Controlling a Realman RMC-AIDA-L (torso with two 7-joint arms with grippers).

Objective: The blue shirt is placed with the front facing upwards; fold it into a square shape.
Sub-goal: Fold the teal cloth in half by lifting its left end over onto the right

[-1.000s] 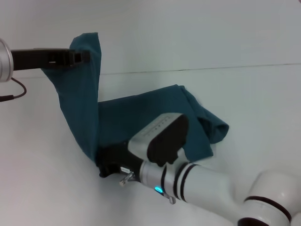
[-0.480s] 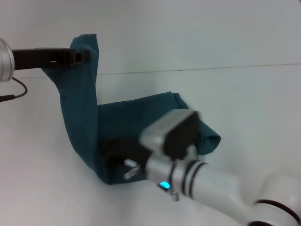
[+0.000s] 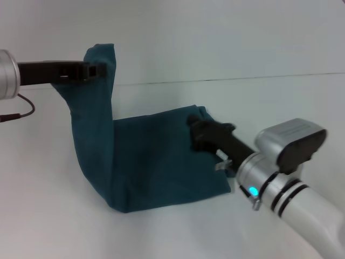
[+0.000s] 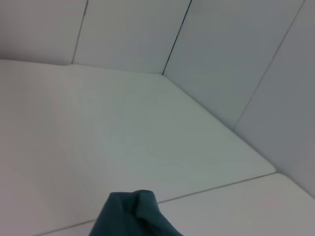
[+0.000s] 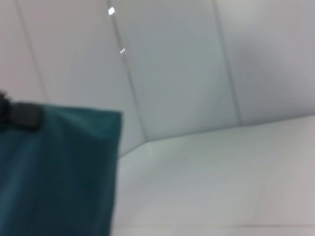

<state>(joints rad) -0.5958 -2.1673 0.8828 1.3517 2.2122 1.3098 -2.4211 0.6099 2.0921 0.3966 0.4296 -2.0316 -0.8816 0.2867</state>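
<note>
The blue shirt (image 3: pixel 156 162) lies partly flat on the white table, with its left part pulled up into a tall hanging strip. My left gripper (image 3: pixel 97 69) is shut on the top of that strip, high at the left. The same cloth shows as a bunched tip (image 4: pixel 133 216) in the left wrist view. My right gripper (image 3: pixel 197 129) is over the shirt's far right corner, its dark fingers raised clear above the cloth. In the right wrist view the raised cloth (image 5: pixel 59 172) fills the lower left, with the left gripper (image 5: pixel 19 115) at its top edge. No lettering shows.
The white table (image 3: pixel 280 108) has a thin dark seam (image 3: pixel 242 79) behind the shirt. A dark cable (image 3: pixel 16 110) hangs from the left arm at the far left. The right arm's white forearm (image 3: pixel 291 178) crosses the table's near right.
My right gripper has swung from the shirt's near-left bottom corner across to its far right corner. The bulging right side of the shirt now lies flatter and narrower. The left gripper held its place.
</note>
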